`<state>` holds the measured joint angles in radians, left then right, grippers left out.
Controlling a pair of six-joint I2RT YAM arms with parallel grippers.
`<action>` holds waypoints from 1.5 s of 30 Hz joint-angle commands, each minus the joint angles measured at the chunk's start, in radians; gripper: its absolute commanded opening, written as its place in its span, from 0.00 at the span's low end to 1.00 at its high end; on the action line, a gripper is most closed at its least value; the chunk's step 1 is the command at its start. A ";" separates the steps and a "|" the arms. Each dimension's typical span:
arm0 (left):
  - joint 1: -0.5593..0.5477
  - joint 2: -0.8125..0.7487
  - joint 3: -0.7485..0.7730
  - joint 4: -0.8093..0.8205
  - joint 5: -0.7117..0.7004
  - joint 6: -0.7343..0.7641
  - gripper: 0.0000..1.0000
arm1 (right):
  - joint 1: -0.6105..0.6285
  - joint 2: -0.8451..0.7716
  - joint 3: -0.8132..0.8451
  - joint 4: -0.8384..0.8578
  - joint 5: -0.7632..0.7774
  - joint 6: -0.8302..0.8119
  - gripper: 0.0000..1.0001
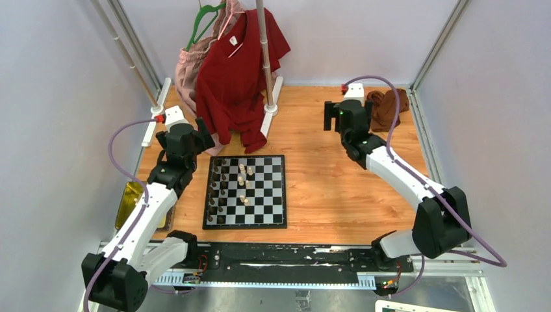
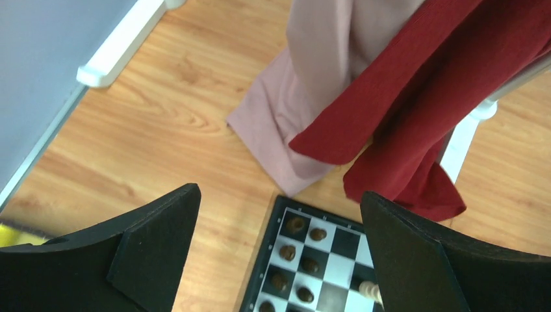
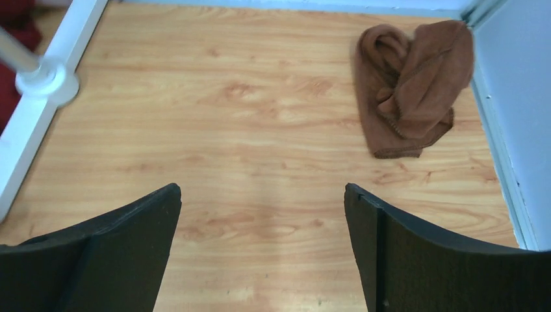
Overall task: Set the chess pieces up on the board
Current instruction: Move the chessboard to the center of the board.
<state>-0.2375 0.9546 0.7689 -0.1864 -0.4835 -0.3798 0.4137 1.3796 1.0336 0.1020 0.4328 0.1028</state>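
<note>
The board (image 1: 268, 209) lies flat left of the table's middle. Dark chess pieces (image 1: 216, 190) fill its two left columns, and several light chess pieces (image 1: 243, 183) stand loosely near its centre. My left gripper (image 1: 203, 134) hovers open just beyond the board's far left corner. In the left wrist view that gripper (image 2: 279, 193) is empty, with the board's corner (image 2: 345, 242), dark pieces (image 2: 297, 224) and one light piece (image 2: 370, 290) below it. My right gripper (image 1: 349, 109) is open at the back right, far from the board. The right wrist view shows its gripper (image 3: 261, 187) over bare wood.
A red shirt (image 1: 240, 71) and a pink garment (image 1: 190, 68) hang from a rack with a white base (image 1: 271, 101) behind the board, their hems close to my left gripper. A brown cloth (image 1: 388, 107) lies at the back right. A gold tin (image 1: 130, 200) sits by the left wall.
</note>
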 commanded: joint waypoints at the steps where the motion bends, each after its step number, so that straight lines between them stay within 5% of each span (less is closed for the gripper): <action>1: -0.005 -0.039 0.050 -0.254 -0.021 -0.081 1.00 | 0.122 0.002 0.001 -0.098 0.103 -0.025 0.97; 4: -0.005 -0.085 0.037 -0.347 -0.013 -0.140 1.00 | 0.210 -0.042 -0.085 -0.080 0.095 -0.018 0.87; 7: -0.005 -0.147 0.020 -0.418 0.021 -0.203 0.93 | 0.247 -0.083 -0.151 -0.080 0.036 0.045 0.60; 9: -0.005 -0.179 0.021 -0.464 0.030 -0.217 0.79 | 0.260 -0.102 -0.193 -0.077 0.009 0.061 0.40; 12: -0.005 -0.201 0.030 -0.523 0.033 -0.218 0.54 | 0.275 -0.116 -0.235 -0.075 -0.021 0.080 0.23; 17: -0.003 -0.188 0.018 -0.599 0.028 -0.252 0.25 | 0.320 -0.111 -0.248 -0.098 -0.020 0.098 0.15; 28: 0.003 -0.063 -0.135 -0.558 0.104 -0.347 0.01 | 0.454 0.027 -0.245 -0.111 0.037 0.181 0.00; 45: 0.030 -0.012 -0.343 -0.354 0.085 -0.466 0.00 | 0.483 0.198 -0.268 0.088 0.012 0.266 0.00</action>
<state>-0.2249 0.9508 0.4713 -0.6235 -0.3885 -0.7994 0.8829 1.5387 0.7708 0.1329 0.4397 0.3412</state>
